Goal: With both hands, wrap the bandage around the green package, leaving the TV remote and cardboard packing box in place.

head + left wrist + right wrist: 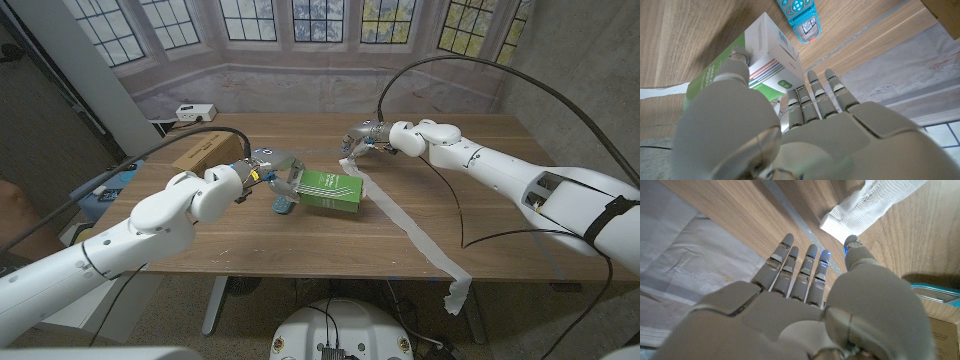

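The green package point(332, 190) was held up above the middle of the tabletop point(250, 240) by the left robot hand point(272, 172), whose thumb pressed one end. The bandage point(420, 238) trailed from the package to the near right edge and hung over it. The right robot hand point(362, 139) hovered spread and empty just beyond the bandage's far end point(852, 210). Wrapping was judged barely begun; next, that end needed pinching and carrying over the package. No lettering could be read on the package, remote point(801, 17) or cardboard box point(205, 152).
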